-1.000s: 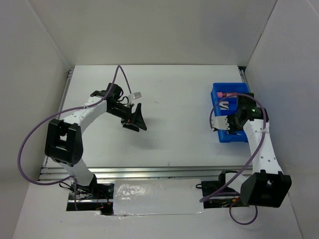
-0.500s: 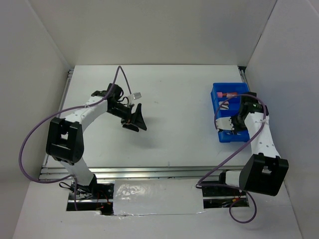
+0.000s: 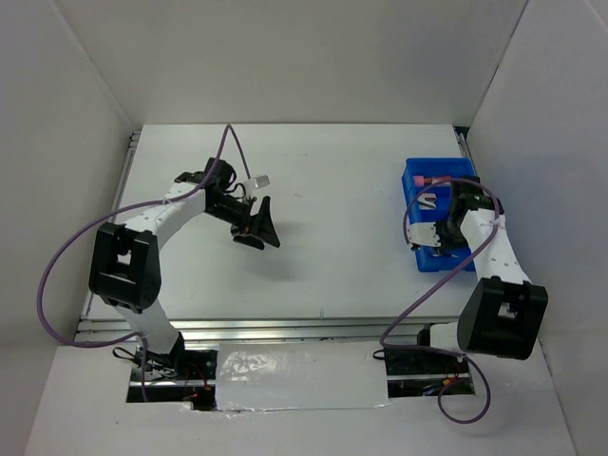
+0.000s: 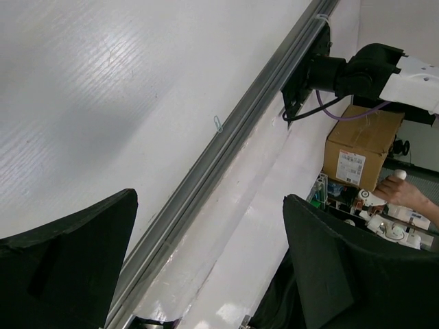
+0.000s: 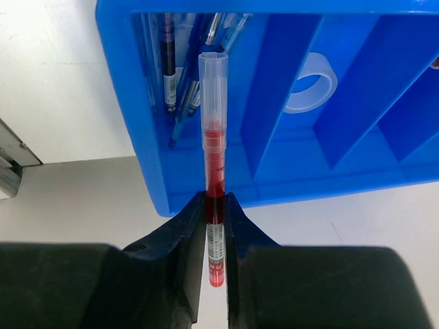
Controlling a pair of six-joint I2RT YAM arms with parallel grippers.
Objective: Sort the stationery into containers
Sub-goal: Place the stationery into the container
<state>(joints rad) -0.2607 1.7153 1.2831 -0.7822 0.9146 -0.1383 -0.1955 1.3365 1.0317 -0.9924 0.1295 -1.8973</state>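
Note:
My right gripper [image 5: 215,205] is shut on a thin red pen [image 5: 213,151] and holds it over the near-right part of the blue bin [image 5: 288,181]; the pen's clear cap points into the bin. Several dark-blue pens [image 5: 170,75] lie in the near compartment, and a clear tape ring [image 5: 310,82] lies in the one beside it. In the top view the right gripper [image 3: 435,237] hangs over the bin [image 3: 409,174], with a pink marker [image 3: 430,180] at its far end. My left gripper [image 3: 256,228] is open and empty over the left of the table. The eraser is hidden.
A small paper clip [image 4: 217,124] lies on the white table near the metal front rail [image 4: 226,147]. White walls enclose the table on the left, back and right. A cardboard box [image 4: 362,147] stands beyond the front edge.
The right arm's elbow has swung in toward the table and its wrist has turned, with the gripper staying over the bin. The left arm has barely moved.

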